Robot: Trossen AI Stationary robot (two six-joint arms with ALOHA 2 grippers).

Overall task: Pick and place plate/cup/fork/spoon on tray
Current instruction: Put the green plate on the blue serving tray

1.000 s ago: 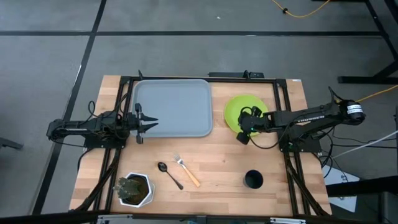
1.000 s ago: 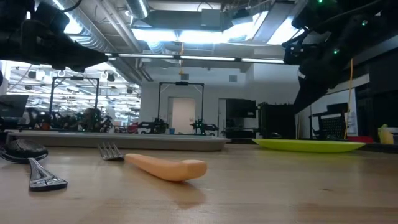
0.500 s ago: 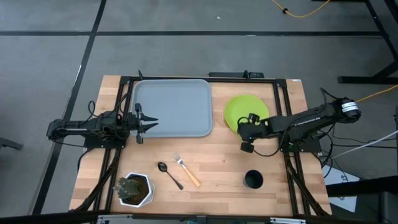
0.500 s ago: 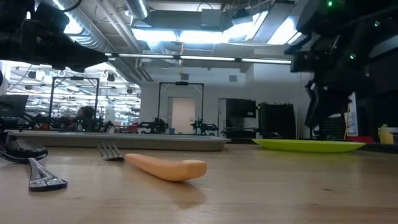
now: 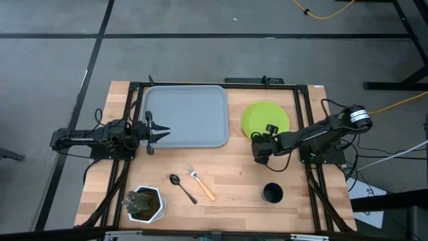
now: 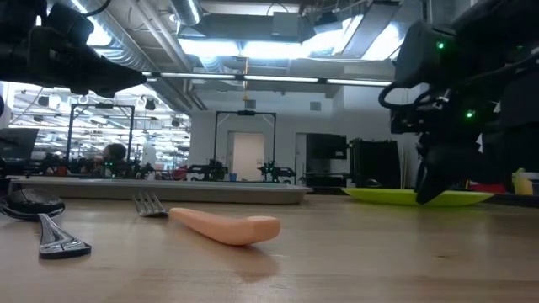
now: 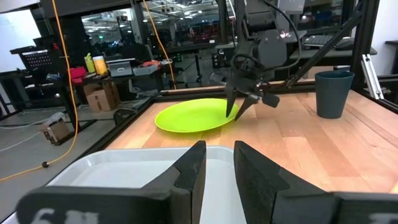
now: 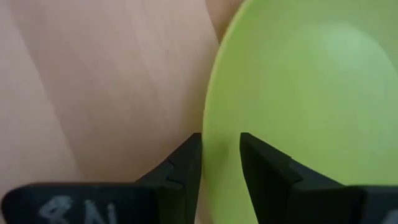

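The lime-green plate (image 5: pixel 265 120) lies flat on the table to the right of the grey-blue tray (image 5: pixel 186 115). My right gripper (image 5: pixel 258 142) is down at the plate's near-left rim, open around it; it also shows in the left wrist view (image 7: pixel 236 113). My left gripper (image 5: pixel 166 130) hangs open and empty over the tray's left edge. The orange-handled fork (image 5: pixel 202 184) and the dark spoon (image 5: pixel 182 188) lie side by side near the front. The dark cup (image 5: pixel 272 193) stands upright at the front right. My right gripper has the plate's near-left rim (image 8: pixel 210 134) between its two fingers, one finger over the plate's top face (image 8: pixel 261 168) and the other outside the rim (image 8: pixel 186 165). The fingers slant down from the near side. The plate still lies on the table (image 6: pixel 421 197).
A white hexagonal pot with a plant (image 5: pixel 144 204) stands at the front left corner. The black frame rails (image 5: pixel 304 134) run along the table's sides, close to the right arm. Bare wood lies between the plate and the cup.
My right gripper has moved from above the plate toward the table's near edge and a little left, and has come down to the plate's rim. The plate has stayed where it was.
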